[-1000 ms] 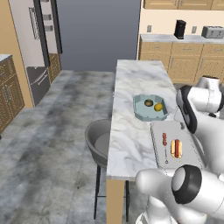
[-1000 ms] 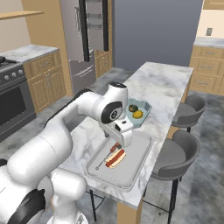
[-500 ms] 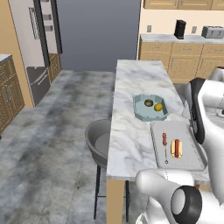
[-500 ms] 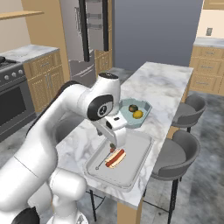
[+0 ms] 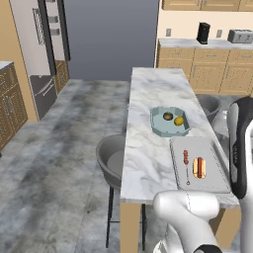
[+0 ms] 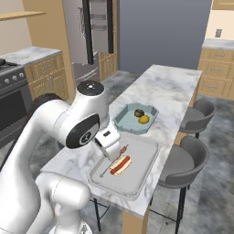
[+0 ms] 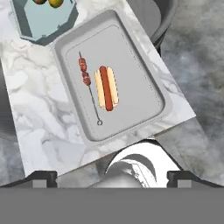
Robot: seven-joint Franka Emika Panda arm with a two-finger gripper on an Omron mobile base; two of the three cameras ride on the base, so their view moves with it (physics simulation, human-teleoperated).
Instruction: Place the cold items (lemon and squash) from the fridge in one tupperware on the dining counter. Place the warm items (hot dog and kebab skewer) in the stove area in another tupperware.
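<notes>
Hot dog in a pale bun point(image 7: 106, 88) lies flat in the shallow grey rectangular tupperware tray point(image 7: 144, 78) at the near end of the white marble dining counter point(image 5: 148, 148), and right beside it, not quite touching, lies the thin kebab skewer with dark red chunks point(image 7: 89, 92). Further along the counter sits the pale teal octagonal tupperware point(image 5: 159, 127), just beside the grey tray, holding the yellow lemon point(image 5: 179, 120) and the dark green squash point(image 5: 168, 116) close together. Up above the tray hangs the two-finger gripper point(image 7: 112, 177), its fingertips point(image 7: 43, 177) spread as wide as they go and nothing between them. Two grey round stools point(image 6: 183, 164) stand along the counter's side.
</notes>
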